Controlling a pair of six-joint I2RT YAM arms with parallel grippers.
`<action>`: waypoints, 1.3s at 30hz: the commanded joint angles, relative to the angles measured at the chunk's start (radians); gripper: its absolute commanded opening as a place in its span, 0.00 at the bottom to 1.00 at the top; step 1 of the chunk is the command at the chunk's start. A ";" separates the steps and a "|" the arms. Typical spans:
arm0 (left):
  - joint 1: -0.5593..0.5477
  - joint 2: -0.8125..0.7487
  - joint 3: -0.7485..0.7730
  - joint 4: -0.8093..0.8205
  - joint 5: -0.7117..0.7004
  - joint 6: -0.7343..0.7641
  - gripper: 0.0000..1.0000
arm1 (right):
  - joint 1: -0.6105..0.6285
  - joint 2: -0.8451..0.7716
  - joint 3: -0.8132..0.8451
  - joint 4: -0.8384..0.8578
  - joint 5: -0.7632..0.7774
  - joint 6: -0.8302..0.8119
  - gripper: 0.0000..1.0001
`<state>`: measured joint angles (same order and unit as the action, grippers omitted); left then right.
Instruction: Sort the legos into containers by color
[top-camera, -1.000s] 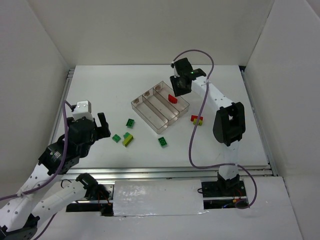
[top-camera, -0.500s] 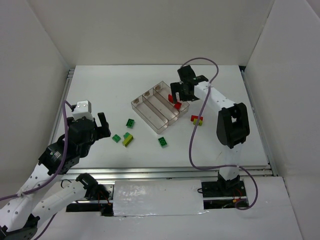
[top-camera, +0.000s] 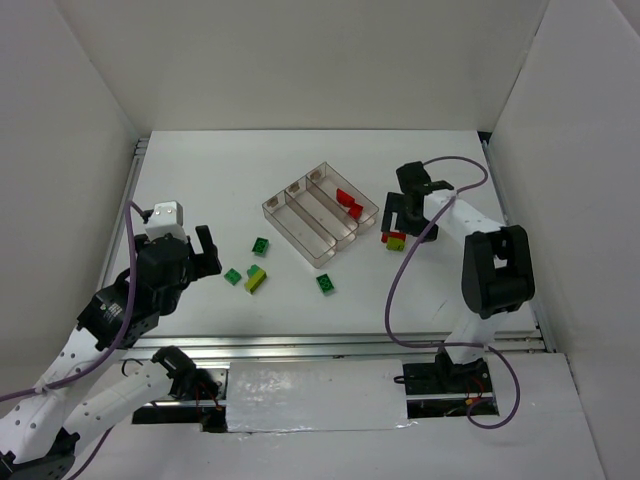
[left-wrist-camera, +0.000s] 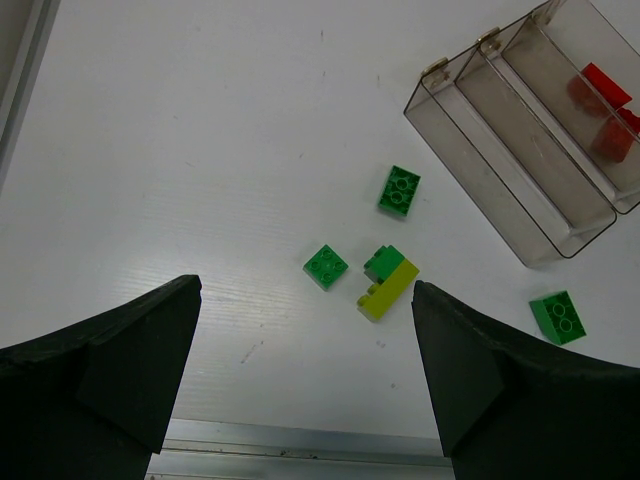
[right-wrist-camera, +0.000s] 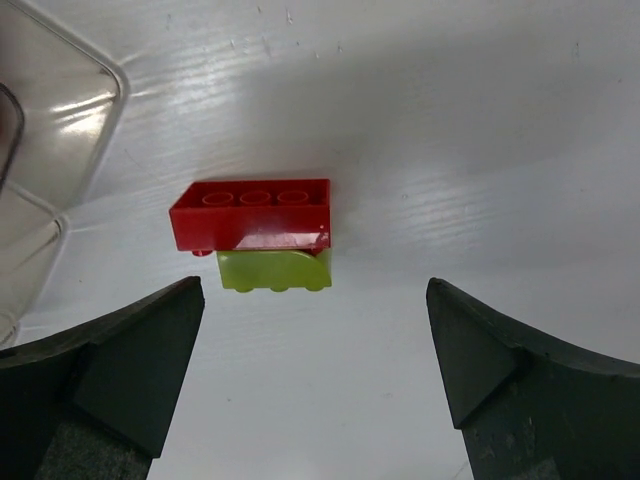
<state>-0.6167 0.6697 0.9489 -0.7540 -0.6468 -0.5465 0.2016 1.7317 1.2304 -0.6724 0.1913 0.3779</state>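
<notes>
From above, the tray (top-camera: 272, 210) lies slantwise at mid-worktop, a little toward the far edge. Its compartment nearest the right edge holds two red bricks (top-camera: 345, 197). Just right of the tray, a red brick (top-camera: 387, 235) is stacked with a yellow-green brick (top-camera: 397, 242), and the right jaws hang over them. Between the tray and the left edge lie a dark green brick (top-camera: 260, 246), a small green brick (top-camera: 232, 276) and a yellow-green pair (top-camera: 256, 281). Another green brick (top-camera: 326, 284) lies toward the near edge.

The left wrist view shows the left jaws spread wide and empty above the worktop, with those loose bricks well beyond them.

The right wrist view shows the right jaws spread, one on either side of the red-on-yellow-green stack and touching neither brick. The tray's corner is at the upper left.
</notes>
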 joint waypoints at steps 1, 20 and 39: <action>0.006 -0.013 0.002 0.038 0.004 0.025 1.00 | 0.002 0.015 0.029 0.079 -0.021 0.032 1.00; 0.006 -0.015 0.004 0.038 0.004 0.026 0.99 | 0.002 0.158 0.103 0.050 -0.066 0.035 0.85; 0.003 -0.001 -0.017 0.194 0.343 -0.058 0.99 | 0.035 -0.381 -0.204 0.250 -0.020 0.252 0.00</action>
<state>-0.6155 0.6746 0.9478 -0.7113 -0.4786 -0.5621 0.2081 1.5246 1.0683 -0.5205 0.1337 0.5331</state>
